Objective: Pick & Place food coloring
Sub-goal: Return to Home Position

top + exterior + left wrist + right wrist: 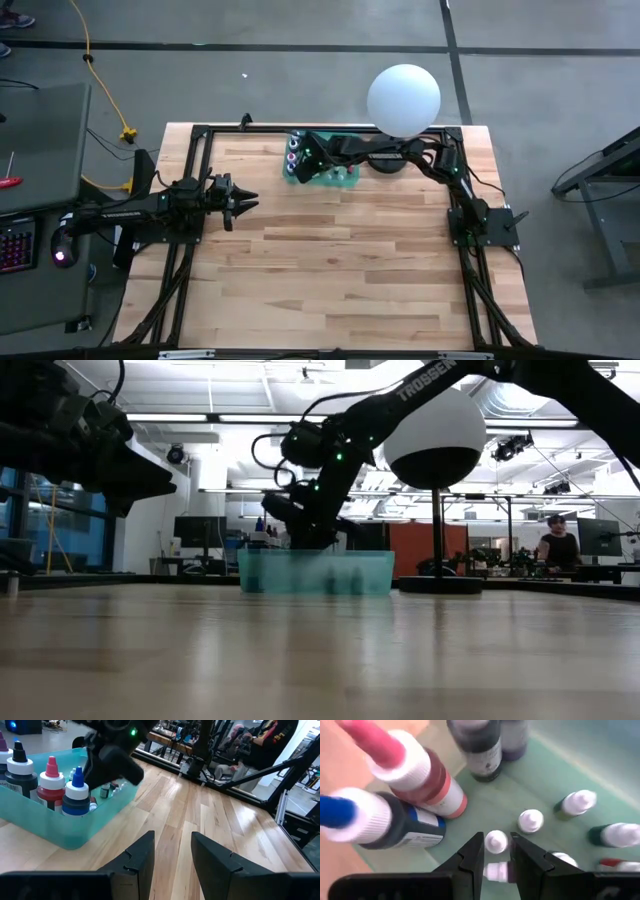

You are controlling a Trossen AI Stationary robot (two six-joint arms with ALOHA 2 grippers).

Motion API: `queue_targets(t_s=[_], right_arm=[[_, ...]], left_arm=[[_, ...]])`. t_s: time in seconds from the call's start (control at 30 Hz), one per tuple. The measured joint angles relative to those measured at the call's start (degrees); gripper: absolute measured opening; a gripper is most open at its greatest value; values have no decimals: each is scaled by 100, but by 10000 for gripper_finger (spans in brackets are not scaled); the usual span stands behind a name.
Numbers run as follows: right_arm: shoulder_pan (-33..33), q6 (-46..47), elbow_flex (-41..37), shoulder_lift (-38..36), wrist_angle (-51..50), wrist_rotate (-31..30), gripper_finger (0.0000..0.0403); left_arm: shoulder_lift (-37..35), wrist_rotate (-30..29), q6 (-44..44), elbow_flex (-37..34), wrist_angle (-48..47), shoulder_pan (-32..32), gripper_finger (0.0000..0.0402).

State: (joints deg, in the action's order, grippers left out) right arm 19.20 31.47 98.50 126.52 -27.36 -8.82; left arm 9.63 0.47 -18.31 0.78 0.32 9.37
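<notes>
Green bin (65,832) at the table's far edge holds the food coloring (530,820); homing step in hand.
The right gripper (496,836) hangs low inside it, fingers narrowly parted on nothing (one white cap (496,843) sits just past the tips); next it likely needs a straight lift clear of the bottles, then a fold back. The left gripper (238,200), slightly open and empty, waits at the left.

Bare wood runs across the middle and near side of the table (350,270), so there are open lanes there. The far edge is crowded: the bin (345,180), the right arm (385,148) stretched low over it, the white globe (403,98) just beside. Inside, tall bottles (427,780) wall one end, small bottles (530,820) dot the floor, and the right gripper (496,842) hangs close above them.
</notes>
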Motion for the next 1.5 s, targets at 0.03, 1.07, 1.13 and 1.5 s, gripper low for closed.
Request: queue_targets(t_s=[0.03,1.07,1.13,1.5], right_arm=[[-1,-25,0,-44,-21,-41,83],[-931,-1771,0,-3212,-499,1827,83],[-998,-1770,2,-3467,-706,1777,82],[-1102,-1998,2,-4837,-1506,1006,9]], left_arm=[[-2,-2,-2,0,0,0,127],[-2,1,-2,0,0,-1,127],[0,0,0,0,0,-1,127],[-2,1,-2,0,0,-1,127]])
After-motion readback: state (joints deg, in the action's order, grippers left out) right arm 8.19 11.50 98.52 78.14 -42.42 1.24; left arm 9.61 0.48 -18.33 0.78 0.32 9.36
